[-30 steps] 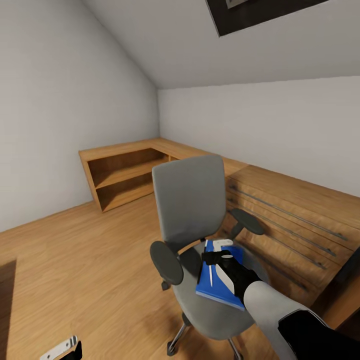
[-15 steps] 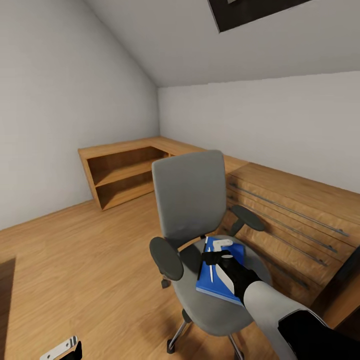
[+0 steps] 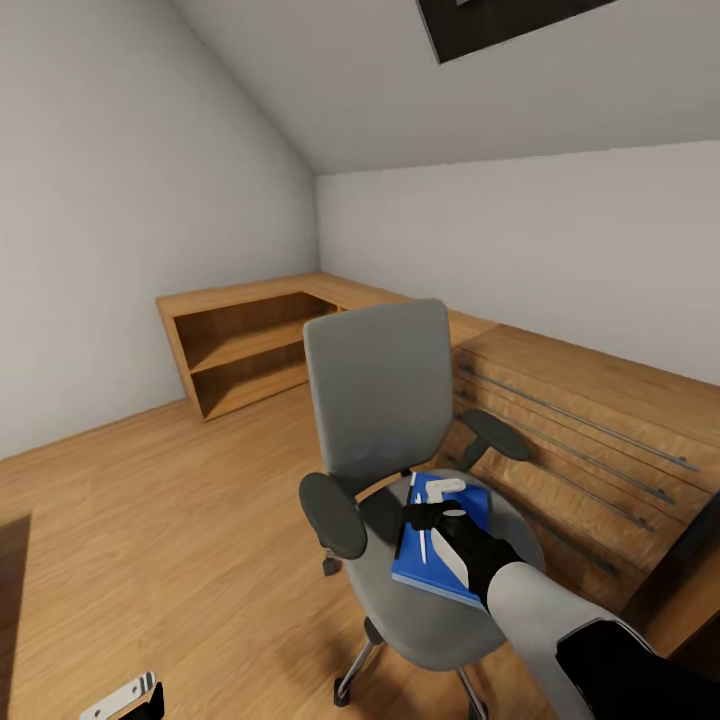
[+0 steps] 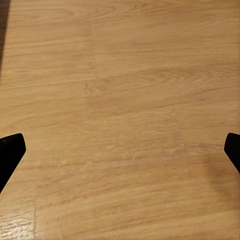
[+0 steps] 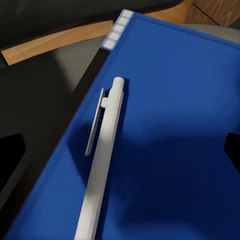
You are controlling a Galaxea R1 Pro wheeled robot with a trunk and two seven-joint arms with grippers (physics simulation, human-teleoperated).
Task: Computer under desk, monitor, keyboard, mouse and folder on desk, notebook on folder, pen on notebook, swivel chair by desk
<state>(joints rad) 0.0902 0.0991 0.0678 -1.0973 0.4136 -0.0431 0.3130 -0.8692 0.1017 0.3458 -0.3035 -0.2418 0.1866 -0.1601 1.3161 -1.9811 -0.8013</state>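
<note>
right gripper (image 3: 440, 515) hangs spread open just above the blue folder (image 5: 165, 130), pen (image 5: 102, 155) lying beneath it, on the swivel chair (image 3: 380, 400); folder not yet grasped, desk steps remain. left gripper (image 4: 120, 150) open over floor.

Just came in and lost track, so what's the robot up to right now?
The right gripper hangs open just above the blue folder, which lies on the swivel chair seat with the white pen on top of it. Nothing is grasped yet. The left gripper is open too, down low over the wood floor.
</note>
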